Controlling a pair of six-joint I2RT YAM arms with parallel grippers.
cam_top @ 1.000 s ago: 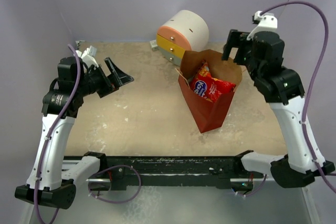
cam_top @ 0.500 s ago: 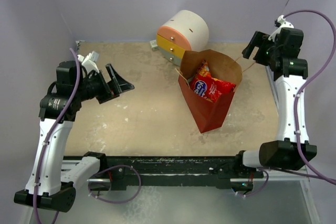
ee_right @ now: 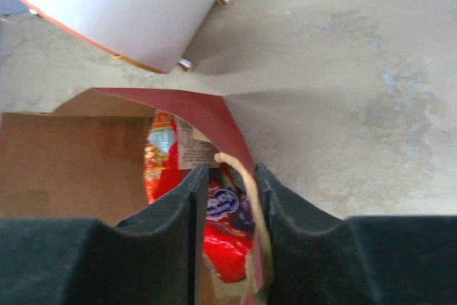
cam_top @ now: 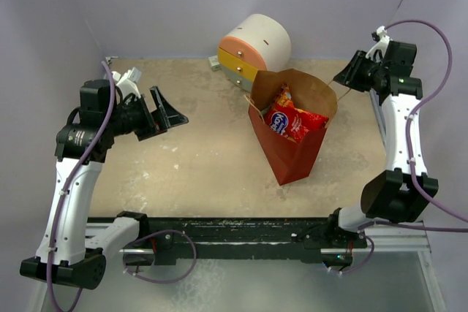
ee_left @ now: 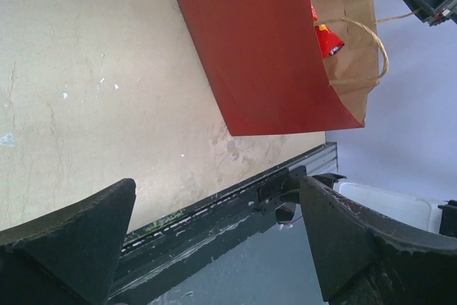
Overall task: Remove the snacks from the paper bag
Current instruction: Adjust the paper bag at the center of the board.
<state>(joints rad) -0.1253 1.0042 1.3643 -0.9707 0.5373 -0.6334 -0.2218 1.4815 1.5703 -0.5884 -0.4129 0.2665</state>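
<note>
The paper bag point(cam_top: 292, 155) stands upright, right of the bench's point(cam_top: 205, 166) centre, with the red crisp packet point(cam_top: 291, 122) poking from its mouth. At the bag's two o'clock, the right gripper point(ee_right: 232, 176) has narrow jaws around a string handle point(ee_right: 250, 191); I cannot tell whether they pinch it. A tug there could tip the light bag or snap the string. The left gripper point(cam_top: 170, 109) gapes wide at nine o'clock.

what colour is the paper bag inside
Brown; paper bag interior clearest in right wrist view.

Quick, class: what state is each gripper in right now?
Left gripper: open, holding nothing.
Right gripper: jaws near together around the bag handle; a firm grip cannot be told.
</note>
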